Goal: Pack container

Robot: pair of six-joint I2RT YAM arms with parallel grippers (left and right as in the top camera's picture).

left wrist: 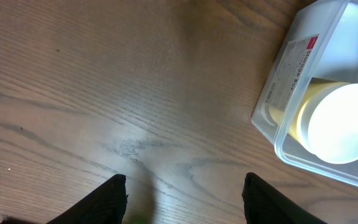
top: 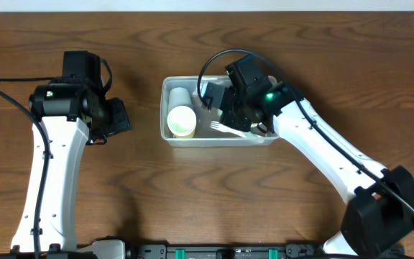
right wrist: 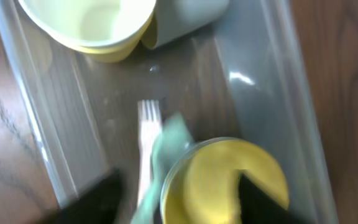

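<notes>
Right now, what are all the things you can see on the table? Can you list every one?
container: one, clear plastic, middle of the table
yellow cup: one, pale yellow, in the container's left end
white cup: one, whitish, in the container, right beside the yellow cup
fork: one, white, on the container's floor
yellow bowl: one, yellow, in the container's right end
green utensil: one, pale green, next to the fork; too blurred to tell what kind
table: one, brown wood
left pincer: one, black, open and empty, over bare table left of the container
right pincer: one, black, over the container's right half; open or shut is unclear
</notes>
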